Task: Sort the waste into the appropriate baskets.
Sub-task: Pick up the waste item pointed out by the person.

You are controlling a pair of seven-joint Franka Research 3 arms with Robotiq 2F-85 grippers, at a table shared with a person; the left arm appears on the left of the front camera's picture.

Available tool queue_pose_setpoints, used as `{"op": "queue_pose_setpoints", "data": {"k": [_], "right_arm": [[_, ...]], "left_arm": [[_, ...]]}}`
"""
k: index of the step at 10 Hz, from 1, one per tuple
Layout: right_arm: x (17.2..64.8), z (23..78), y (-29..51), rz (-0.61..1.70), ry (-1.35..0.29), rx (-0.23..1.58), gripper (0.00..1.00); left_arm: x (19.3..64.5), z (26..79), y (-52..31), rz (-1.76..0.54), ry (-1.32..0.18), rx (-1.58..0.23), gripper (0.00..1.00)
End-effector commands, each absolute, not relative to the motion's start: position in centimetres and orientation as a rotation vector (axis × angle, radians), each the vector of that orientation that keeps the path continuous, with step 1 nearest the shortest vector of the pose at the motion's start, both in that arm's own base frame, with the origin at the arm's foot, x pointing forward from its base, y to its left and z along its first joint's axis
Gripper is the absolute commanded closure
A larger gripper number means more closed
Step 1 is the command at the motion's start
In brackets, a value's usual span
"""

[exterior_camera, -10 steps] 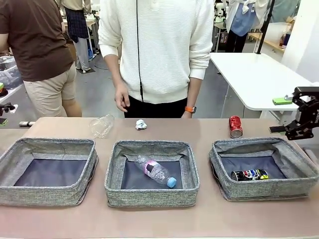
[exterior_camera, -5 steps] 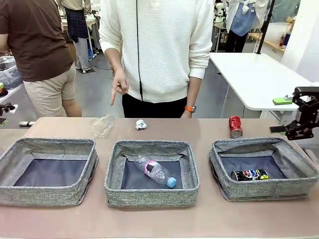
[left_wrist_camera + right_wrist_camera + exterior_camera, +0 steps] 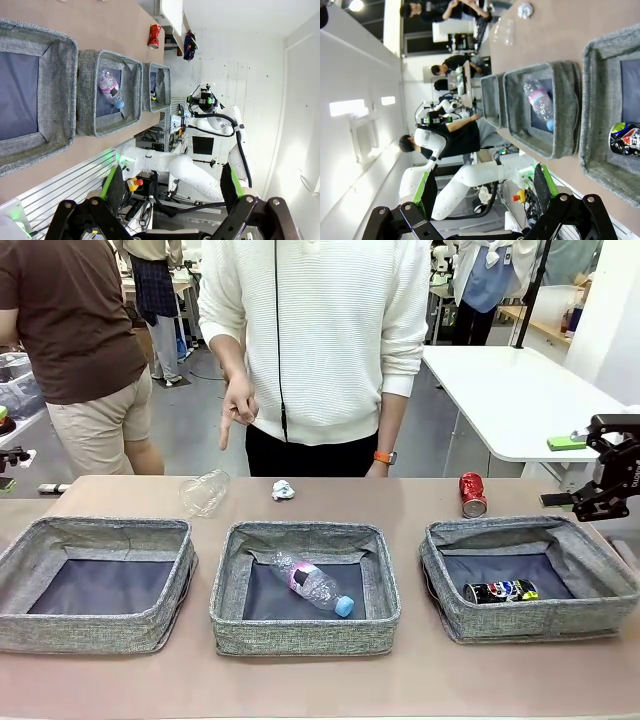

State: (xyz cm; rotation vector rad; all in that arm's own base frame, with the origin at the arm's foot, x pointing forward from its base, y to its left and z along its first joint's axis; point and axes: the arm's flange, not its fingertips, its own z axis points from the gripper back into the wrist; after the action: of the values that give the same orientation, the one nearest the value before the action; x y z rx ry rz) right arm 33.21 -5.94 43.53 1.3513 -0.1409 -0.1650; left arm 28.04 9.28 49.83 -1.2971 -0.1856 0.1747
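Left hand (image 3: 170,181), right hand (image 3: 483,188) open, empty; pink-labelled bottle (image 3: 312,583) in middle basket (image 3: 305,632); red can (image 3: 472,494) print unreadable

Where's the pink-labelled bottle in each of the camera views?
Front view: bottle at centre, lying slantwise in the middle basket.
Left wrist view: upper left, in the same basket.
Right wrist view: right of centre, in that basket.
Shared landmark: the grey basket around it.

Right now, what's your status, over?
Both jaws open, empty. Red can, white paper ball, crushed clear plastic bottle unsorted. Person's hand pointing down beyond them.
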Motion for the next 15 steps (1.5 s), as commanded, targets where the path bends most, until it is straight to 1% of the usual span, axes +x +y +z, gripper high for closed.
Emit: {"op": "queue_pose_setpoints", "data": {"k": [1,2,3,4,5,7,8,9,10,13,14,15], "right_arm": [[33.1,44.0,-6.0,-0.164,-0.146,1.362,0.0],[33.1,44.0,-6.0,-0.164,-0.146,1.362,0.0],[33.1,44.0,-6.0,-0.164,-0.146,1.362,0.0],[33.1,44.0,-6.0,-0.164,-0.146,1.362,0.0],[33.1,44.0,-6.0,-0.164,-0.146,1.362,0.0],[33.1,44.0,-6.0,-0.164,-0.146,1.362,0.0],[33.1,44.0,-6.0,-0.164,-0.146,1.362,0.0],[33.1,44.0,-6.0,-0.164,-0.146,1.362,0.0],[33.1,44.0,-6.0,-0.164,-0.146,1.362,0.0],[33.1,44.0,-6.0,-0.164,-0.146,1.362,0.0],[33.1,44.0,-6.0,-0.164,-0.146,1.362,0.0],[33.1,44.0,-6.0,-0.164,-0.146,1.362,0.0]], "left_arm": [[28.0,49.8,9.3,0.175,-0.186,-1.297,0.0],[28.7,50.4,8.9,0.072,-0.258,-1.173,0.0],[30.5,50.8,7.8,0.078,-0.456,-0.902,0.0],[32.6,50.6,5.7,-0.03,-0.553,-0.581,0.0],[33.8,50.1,3.6,-0.095,-0.589,-0.427,0.0],[35.2,48.8,0.7,-0.172,-0.595,-0.237,0.0],[35.7,48.3,0.0,-0.189,-0.599,-0.212,0.0],[36.1,48.3,-0.2,-0.114,-0.623,-0.293,0.0],[35.9,50.8,-0.4,-0.218,-0.573,-0.37,0.0],[35.9,50.8,-0.4,-0.218,-0.573,-0.37,0.0],[36.6,50.2,-0.8,-0.209,-0.577,-0.328,0.0],[38.1,50.8,-0.3,-0.109,-0.576,-0.287,0.0]]}}
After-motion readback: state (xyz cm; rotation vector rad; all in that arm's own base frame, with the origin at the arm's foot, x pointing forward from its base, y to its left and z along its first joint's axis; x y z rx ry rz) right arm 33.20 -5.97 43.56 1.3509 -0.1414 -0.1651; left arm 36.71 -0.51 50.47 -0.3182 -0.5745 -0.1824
